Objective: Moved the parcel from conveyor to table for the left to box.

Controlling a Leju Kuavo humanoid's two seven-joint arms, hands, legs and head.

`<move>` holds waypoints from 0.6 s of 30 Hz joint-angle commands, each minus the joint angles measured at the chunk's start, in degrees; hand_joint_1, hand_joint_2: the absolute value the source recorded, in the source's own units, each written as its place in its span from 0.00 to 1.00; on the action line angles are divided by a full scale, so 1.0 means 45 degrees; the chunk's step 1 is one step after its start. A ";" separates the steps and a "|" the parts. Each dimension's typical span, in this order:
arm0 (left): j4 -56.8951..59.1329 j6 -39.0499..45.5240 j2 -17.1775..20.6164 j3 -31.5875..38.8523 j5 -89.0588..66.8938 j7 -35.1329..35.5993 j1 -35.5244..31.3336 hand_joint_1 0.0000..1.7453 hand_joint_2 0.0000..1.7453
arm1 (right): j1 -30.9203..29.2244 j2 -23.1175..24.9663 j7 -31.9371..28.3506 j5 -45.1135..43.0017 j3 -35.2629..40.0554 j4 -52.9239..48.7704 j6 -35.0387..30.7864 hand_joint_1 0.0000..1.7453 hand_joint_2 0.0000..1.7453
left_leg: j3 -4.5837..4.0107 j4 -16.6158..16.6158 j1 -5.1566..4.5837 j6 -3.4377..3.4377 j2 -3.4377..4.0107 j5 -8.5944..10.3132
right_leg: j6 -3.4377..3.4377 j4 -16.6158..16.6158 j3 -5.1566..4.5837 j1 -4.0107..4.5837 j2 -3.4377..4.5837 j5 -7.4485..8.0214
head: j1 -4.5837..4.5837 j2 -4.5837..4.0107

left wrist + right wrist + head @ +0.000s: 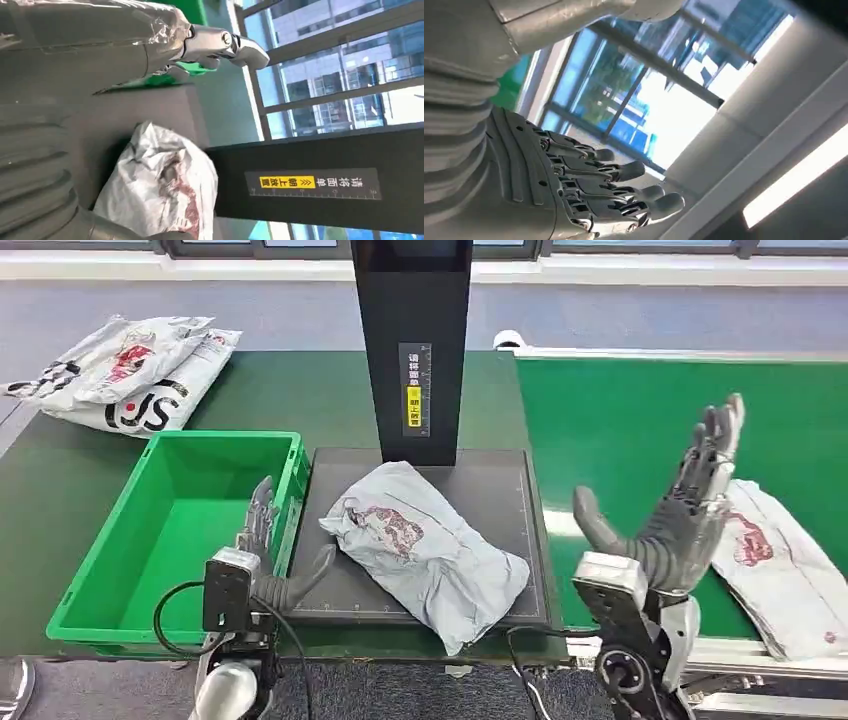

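Grey parcel (425, 550) overhangs the platform's (500, 490) front edge between spread, empty hands.

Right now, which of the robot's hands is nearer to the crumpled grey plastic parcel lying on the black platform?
Left. The left hand is open just beside the crumpled grey plastic parcel, at the platform's edge near the green bin. The right hand is raised and open, farther away over the green conveyor.

A parcel-sorting station: a green conveyor belt (640, 420) runs just right of a black weighing platform (490, 500) with its scanner post (412, 340); a green crate (180, 530) sits left, bagged parcels (130, 370) beyond.
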 commanded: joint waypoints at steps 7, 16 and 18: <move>0.6968 -0.1018 -0.1088 -0.3527 -0.4163 0.0818 -0.4722 0.00 1.00 | 0.0153 0.0515 -0.0365 -0.0737 -0.1306 0.0848 0.0043 0.00 1.00 | 0.0019 -0.0027 0.0001 0.0022 -0.0009 0.0046 | 0.0018 -0.0041 0.0051 0.0005 -0.0029 0.0062 | 0.0005 0.0000; 0.8571 -0.1805 -0.1978 -0.4850 -0.3881 0.0814 -0.5582 0.00 1.00 | -0.0179 0.0806 -0.0261 -0.0765 -0.1244 0.1267 0.0043 0.00 1.00 | 0.0017 -0.0015 0.0002 0.0019 0.0000 0.0040 | 0.0017 -0.0031 0.0042 0.0006 -0.0019 0.0058 | 0.0005 0.0005; 0.8571 -0.1805 -0.1978 -0.4850 -0.3881 0.0814 -0.5582 0.00 1.00 | -0.0179 0.0806 -0.0261 -0.0765 -0.1244 0.1267 0.0043 0.00 1.00 | 0.0010 -0.0008 0.0001 0.0020 0.0009 0.0036 | 0.0020 -0.0024 0.0033 0.0004 -0.0009 0.0059 | 0.0005 0.0000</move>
